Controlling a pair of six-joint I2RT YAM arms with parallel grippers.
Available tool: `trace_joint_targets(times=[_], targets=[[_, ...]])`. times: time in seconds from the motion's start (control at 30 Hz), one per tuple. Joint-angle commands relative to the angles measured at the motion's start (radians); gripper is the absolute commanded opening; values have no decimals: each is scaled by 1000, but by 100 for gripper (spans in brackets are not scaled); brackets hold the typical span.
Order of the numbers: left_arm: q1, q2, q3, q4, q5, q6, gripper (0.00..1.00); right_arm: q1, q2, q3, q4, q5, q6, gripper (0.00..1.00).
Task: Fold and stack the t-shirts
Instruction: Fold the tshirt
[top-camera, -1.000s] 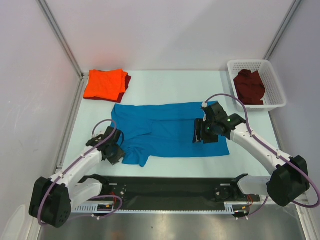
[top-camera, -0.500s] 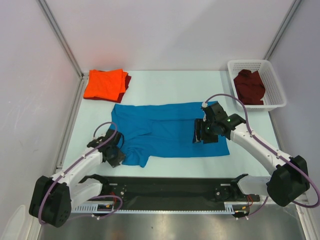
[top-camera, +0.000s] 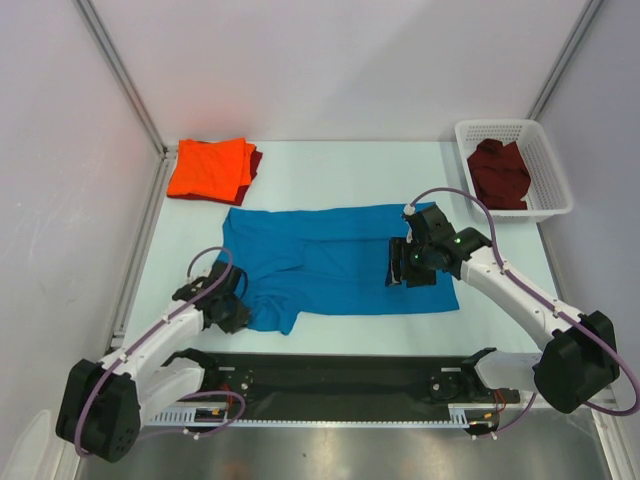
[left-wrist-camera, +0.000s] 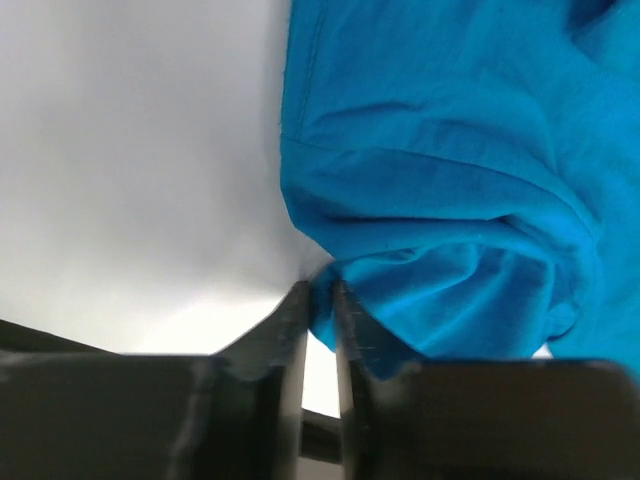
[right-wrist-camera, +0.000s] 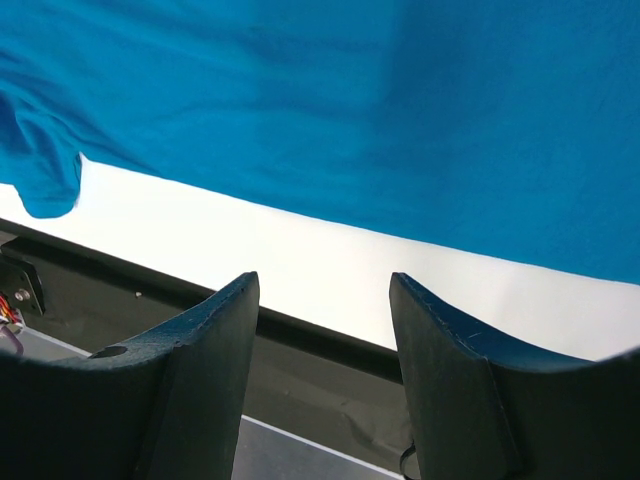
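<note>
A bright blue t-shirt (top-camera: 330, 265) lies spread across the middle of the table, partly folded. My left gripper (top-camera: 232, 315) is shut on the blue shirt's near-left corner; the left wrist view shows the cloth (left-wrist-camera: 440, 200) pinched between the nearly closed fingers (left-wrist-camera: 290, 330). My right gripper (top-camera: 410, 272) is open and empty, hovering above the shirt's right part; in the right wrist view the blue cloth (right-wrist-camera: 350, 100) lies beyond the spread fingers (right-wrist-camera: 215, 330). A folded orange t-shirt (top-camera: 208, 167) lies on a dark maroon one (top-camera: 254, 163) at the back left. Another maroon shirt (top-camera: 498, 172) sits in the basket.
A white lattice basket (top-camera: 545, 150) stands at the back right. A black strip (top-camera: 340, 375) runs along the table's near edge between the arm bases. White walls with metal posts enclose the table on the left, back and right.
My left gripper has drawn slightly toward the near edge and closed on the blue shirt's corner. The right arm has not moved.
</note>
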Motion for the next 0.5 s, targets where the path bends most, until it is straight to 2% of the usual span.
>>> trace_joint_targets(times=[0.0,0.13,0.33,0.47], targets=[[-6,-11,-36,-14,11,-30,15,4,-24,-2,11,2,13,61],[-7,-12,-16,-37,-8,-11,0,4,-9,3,-4,-7,15,61],[-7,-64,16,-103,-27,11,0,-30,33,10,-85,31,32,60],[-7,-135,40,-117,10,43,0,-172,3,-52,-55,-68,30,57]])
